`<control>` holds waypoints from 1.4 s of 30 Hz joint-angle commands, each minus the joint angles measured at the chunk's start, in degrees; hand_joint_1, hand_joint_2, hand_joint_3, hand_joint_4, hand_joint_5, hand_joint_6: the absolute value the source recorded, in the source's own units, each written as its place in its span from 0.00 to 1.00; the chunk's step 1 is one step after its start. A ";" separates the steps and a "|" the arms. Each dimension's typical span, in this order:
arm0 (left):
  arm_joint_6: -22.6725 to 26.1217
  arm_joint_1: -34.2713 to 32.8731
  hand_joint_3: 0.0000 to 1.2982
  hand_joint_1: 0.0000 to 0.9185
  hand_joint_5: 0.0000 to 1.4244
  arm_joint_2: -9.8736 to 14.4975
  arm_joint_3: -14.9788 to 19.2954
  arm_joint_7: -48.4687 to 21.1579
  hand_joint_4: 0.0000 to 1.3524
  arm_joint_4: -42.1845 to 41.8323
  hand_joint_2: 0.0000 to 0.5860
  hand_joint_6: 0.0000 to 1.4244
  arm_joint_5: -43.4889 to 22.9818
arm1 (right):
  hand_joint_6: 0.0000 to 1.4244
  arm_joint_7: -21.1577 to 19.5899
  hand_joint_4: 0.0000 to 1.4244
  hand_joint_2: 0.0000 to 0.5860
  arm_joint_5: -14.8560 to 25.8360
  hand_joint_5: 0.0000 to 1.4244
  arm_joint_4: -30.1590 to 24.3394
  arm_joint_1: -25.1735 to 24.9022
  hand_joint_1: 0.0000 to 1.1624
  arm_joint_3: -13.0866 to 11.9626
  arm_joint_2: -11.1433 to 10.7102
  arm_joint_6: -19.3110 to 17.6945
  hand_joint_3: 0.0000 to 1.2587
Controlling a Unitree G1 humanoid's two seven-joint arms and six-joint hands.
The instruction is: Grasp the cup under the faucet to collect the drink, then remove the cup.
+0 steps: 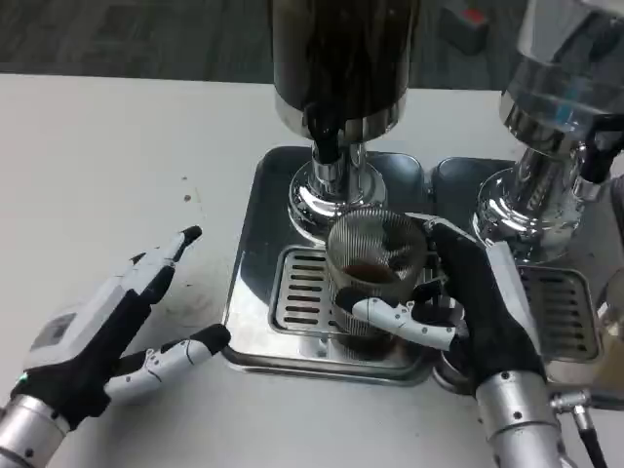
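Right hand (466, 310): wrapped round the cup (374, 278) from the right, palm to its side, one white finger crossing the front low down. The grip is set low and sideways, probably so the rim is left free and the cup is kept upright.

Cup: clear, ribbed, a little dark drink at the bottom. It is held over the slotted grate (304, 292) of the steel tray (255, 219), toward the grate's right end. Whether its base is touching the grate or is just lifted off cannot be told. The faucet (327, 136) hangs behind and to the left of the rim, not straight above it, so the collecting step is judged done and the removal under way.

Left hand (102, 327): held above the white table (97, 146) just left of the tray, fingers spread, nothing held; apparently parked, though its fingertips lie near the tray's front left corner.

Dispenser (341, 58): dark drink inside, chrome base standing on the tray behind the grate. A second dispenser (556, 117) stands on its own tray to the right, close behind the right wrist. A careless pull-back could be fouled by it.
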 commanded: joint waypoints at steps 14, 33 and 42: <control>4.82 8.90 0.00 0.00 0.00 3.50 1.28 7.48 0.00 -13.09 0.24 0.00 10.20 | 0.54 3.29 0.45 0.39 0.51 0.44 -8.08 5.59 0.83 1.07 -2.26 -2.82 0.44; 10.06 22.93 0.00 0.00 0.00 5.25 4.41 11.58 0.00 -26.30 0.21 0.00 14.27 | 0.57 7.72 0.46 0.37 2.23 0.46 -16.98 10.23 0.83 1.58 -4.74 -4.03 0.45; 11.75 27.39 0.00 0.00 0.00 3.32 6.52 12.89 0.00 -29.99 0.20 0.00 14.23 | 0.58 10.03 0.46 0.39 2.05 0.47 -20.61 13.09 0.83 2.05 -5.10 -3.74 0.45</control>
